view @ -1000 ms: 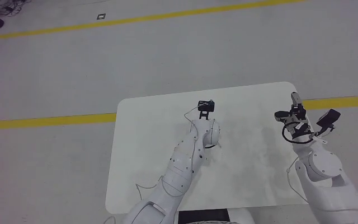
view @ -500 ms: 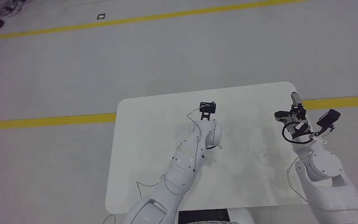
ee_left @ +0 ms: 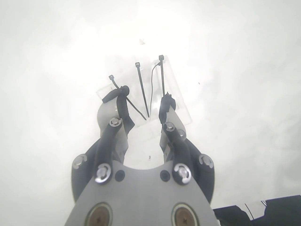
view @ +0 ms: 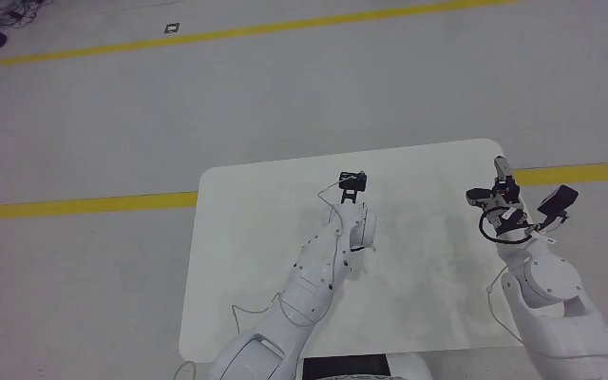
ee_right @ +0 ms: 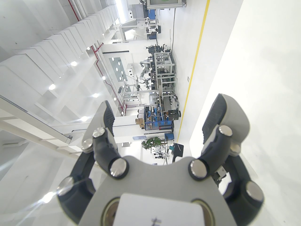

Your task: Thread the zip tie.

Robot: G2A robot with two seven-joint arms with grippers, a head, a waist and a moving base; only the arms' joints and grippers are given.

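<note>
Not much going on here honestly. The left tool (ee_left: 144, 95) hangs low over a clear plate (ee_left: 181, 99) on the bench (view: 247, 285), up near the middle of the far edge, and its fingers are spread apart with nothing gripped. Three black zip ties (ee_left: 142, 88) lie side by side on that plate. One finger pad (ee_left: 122, 92) sits over one outer tie (can't tell if it's actually touching), the other pad is at the tail end of the other outer tie, and the middle tie shows in the gap between them. A thin dark strand (ee_left: 151, 83) also curves down from the head of one outer tie. Compared with a second ago, the left arm's elbow has nudged slightly toward the right arm's side, and in the last half second basically nothing moves. The right tool (ee_right: 162, 102) is parked exactly where it was by the bench's far right corner, raised off the surface, fingers wide apart and empty.
</note>
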